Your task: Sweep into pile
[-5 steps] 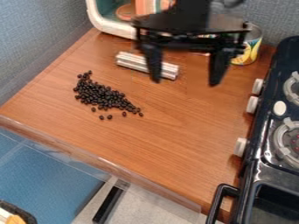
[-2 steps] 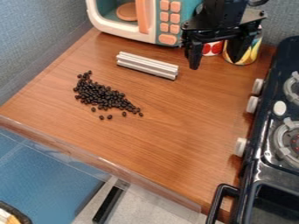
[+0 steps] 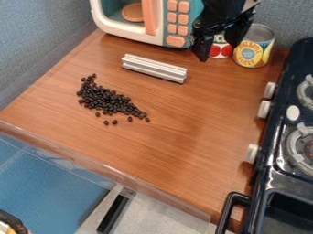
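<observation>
The tool hangs over the back of the bench, just in front of the toy microwave's right end, its two fingers standing wide with a gap between them. The task's dark beans lie on the left part of the bench in an uneven band, slanting from the back left towards the middle; most are crowded together, thinning at the right end, with a few strays apart along the front side. Behind them and to the right, well apart from the tool, a pale ribbed bar lies flat at a slant, near the microwave and apart from the beans. A can with red marks appears to stand partly behind the tool, though the view there is poor. Just beside it, on the right, a yellow-labelled can stands upright. Along the bench's right side is a black stove, its pale knobs facing the bench and a black handle at the front.
</observation>
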`<state>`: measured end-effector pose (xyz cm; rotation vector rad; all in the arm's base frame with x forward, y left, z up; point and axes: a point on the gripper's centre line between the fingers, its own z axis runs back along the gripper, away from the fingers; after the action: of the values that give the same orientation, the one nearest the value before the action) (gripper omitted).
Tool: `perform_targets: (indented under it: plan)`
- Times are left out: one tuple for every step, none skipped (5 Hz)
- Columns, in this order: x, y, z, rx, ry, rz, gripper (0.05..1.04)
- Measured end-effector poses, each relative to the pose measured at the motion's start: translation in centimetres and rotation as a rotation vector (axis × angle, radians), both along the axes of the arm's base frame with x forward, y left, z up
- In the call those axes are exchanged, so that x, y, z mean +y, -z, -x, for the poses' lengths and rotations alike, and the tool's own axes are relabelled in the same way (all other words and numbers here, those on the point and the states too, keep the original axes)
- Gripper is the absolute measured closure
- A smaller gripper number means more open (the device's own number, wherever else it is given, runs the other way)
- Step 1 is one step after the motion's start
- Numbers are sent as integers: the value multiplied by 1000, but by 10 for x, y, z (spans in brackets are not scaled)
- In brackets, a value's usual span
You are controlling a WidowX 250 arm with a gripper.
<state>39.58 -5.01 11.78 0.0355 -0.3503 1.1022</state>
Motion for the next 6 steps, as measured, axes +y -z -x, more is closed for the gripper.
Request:
perform_targets:
  plan:
    - [12,7,-20,3,-86,-6,83]
    - [27,17,-34,15,-159,-10,83]
    - [41,27,-43,23,-239,-14,83]
    - [56,32,-46,38,-313,-28,83]
    - [69,41,-46,45,-351,-46,83]
    - [76,42,-46,40,-378,-54,83]
